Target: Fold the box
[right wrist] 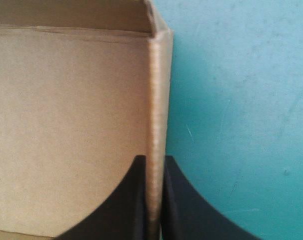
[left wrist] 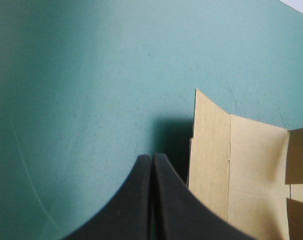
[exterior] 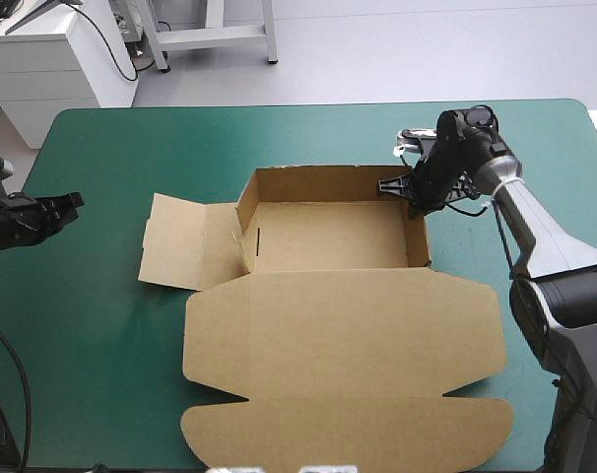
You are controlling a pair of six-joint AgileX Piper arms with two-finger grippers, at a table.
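Note:
The brown box (exterior: 328, 236) lies mid-table as an open tray with its far and right walls raised. Its left side flap (exterior: 175, 241) lies flat, and the wide lid (exterior: 348, 345) spreads flat toward the near edge. My right gripper (exterior: 417, 192) is at the tray's far right corner. In the right wrist view it (right wrist: 154, 159) is shut on the box's right wall (right wrist: 159, 90), one finger inside and one outside. My left gripper (exterior: 67, 205) hovers near the table's left edge, well away from the box. In the left wrist view it (left wrist: 152, 162) is shut on nothing, with the side flap (left wrist: 231, 165) just ahead.
Bare teal-green cover (exterior: 92, 325) runs between the left gripper and the box, and in a strip along the far edge (exterior: 279, 133). A white cabinet (exterior: 52, 59) stands beyond the table's far left corner. The lid reaches almost to the near edge.

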